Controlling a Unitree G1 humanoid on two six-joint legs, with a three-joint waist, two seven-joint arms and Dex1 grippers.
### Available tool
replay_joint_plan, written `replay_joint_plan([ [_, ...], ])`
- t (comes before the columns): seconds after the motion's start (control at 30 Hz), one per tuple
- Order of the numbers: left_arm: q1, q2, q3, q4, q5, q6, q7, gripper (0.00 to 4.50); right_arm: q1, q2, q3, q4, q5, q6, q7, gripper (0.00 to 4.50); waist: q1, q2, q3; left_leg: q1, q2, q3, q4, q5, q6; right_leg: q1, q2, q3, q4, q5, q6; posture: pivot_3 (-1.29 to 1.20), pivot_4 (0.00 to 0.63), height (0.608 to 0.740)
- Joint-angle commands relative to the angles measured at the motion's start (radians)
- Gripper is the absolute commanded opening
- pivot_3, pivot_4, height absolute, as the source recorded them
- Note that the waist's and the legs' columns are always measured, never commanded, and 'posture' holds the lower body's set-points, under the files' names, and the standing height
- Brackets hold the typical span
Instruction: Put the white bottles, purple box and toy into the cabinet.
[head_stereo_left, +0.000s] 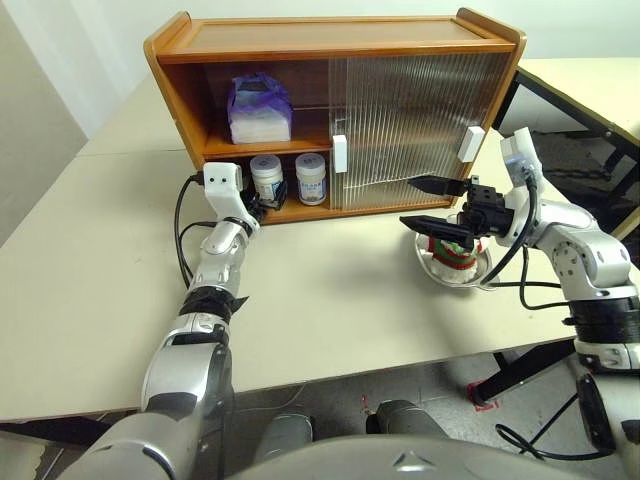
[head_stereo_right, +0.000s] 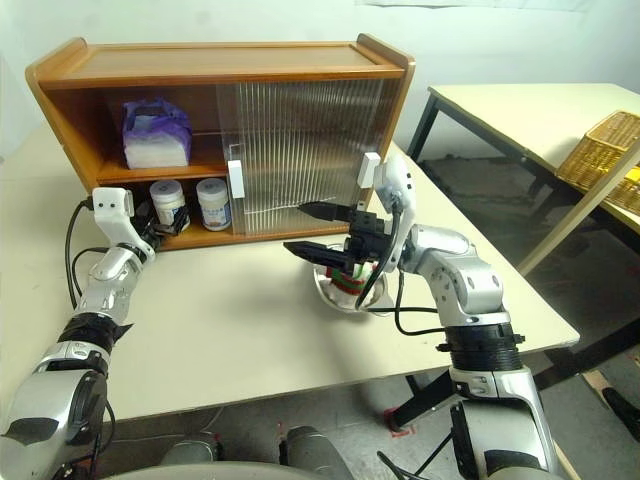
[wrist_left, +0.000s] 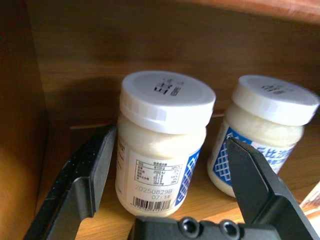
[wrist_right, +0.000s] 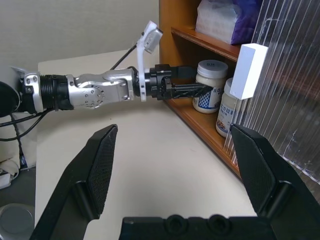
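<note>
The small red, green and white plush toy in the round steel bowl lies directly under the right tool, spread wide and empty; the left tool, also wide, is far off.

Silver metal arm segments with black joint bands are seen; black cables are looped from white wrist-mounted camera housings.

**Cabinet, table and bowl — where things stand**

The cabinet stands at the back of the table. On its upper shelf, at the left, lies the purple box. On the lower shelf below it the two white bottles stand side by side, just left of the sliding doors. In front of the cabinet's right end sits a bowl — the toy inside it.
</note>
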Motion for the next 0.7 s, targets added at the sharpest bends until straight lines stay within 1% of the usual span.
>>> replay_joint_plan([
  [0.03, 0.027, 0.01, -0.008, -0.081, -0.005, 0.049, -0.013, 4.45, -0.019, 0.005, 0.01, 0.016, -0.008, -0.008, 0.005, 4.5, 0.0, 0.0, 0.0, 0.0, 0.0, 0.0, 0.0, 0.0, 0.0, 0.0, 0.0, 0.0, 0.0, 0.0, 0.0, -0.08, 0.0, 0.74],
  [0.17, 0.049, 0.015, -0.01, -0.141, -0.01, 0.083, -0.019, 4.45, -0.022, 0.007, 0.009, 0.025, -0.013, -0.017, 0.006, 4.5, 0.002, 0.0, 0.0, 0.0, 0.0, 0.0, 0.0, 0.0, 0.0, 0.0, 0.0, 0.0, 0.0, 0.0, 0.0, -0.08, 0.0, 0.74],
  [0.4, 0.122, 0.022, -0.05, -0.32, -0.007, 0.167, -0.065, 4.45, -0.011, -0.009, -0.007, 0.04, -0.016, -0.038, 0.009, 4.5, 0.003, 0.0, 0.0, 0.0, 0.0, 0.0, 0.0, 0.0, -0.001, -0.001, 0.0, 0.0, 0.0, 0.0, -0.001, -0.09, 0.0, 0.74],
  [0.53, 0.19, 0.022, -0.082, -0.467, -0.024, 0.241, -0.102, 4.45, -0.001, -0.021, -0.015, 0.047, -0.014, -0.049, 0.013, 4.5, 0.002, 0.0, 0.0, 0.0, 0.0, 0.0, 0.0, -0.001, -0.001, -0.001, 0.0, 0.001, 0.0, -0.001, -0.002, -0.1, 0.0, 0.74],
  [0.7, 0.243, -0.008, -0.146, -0.621, -0.047, 0.341, -0.15, 4.45, 0.012, -0.025, -0.017, 0.064, -0.016, -0.071, 0.025, 4.5, 0.002, 0.0, 0.0, 0.0, 0.0, 0.0, 0.0, -0.001, -0.002, -0.001, 0.0, 0.0, 0.0, -0.001, -0.002, -0.1, 0.0, 0.74],
])
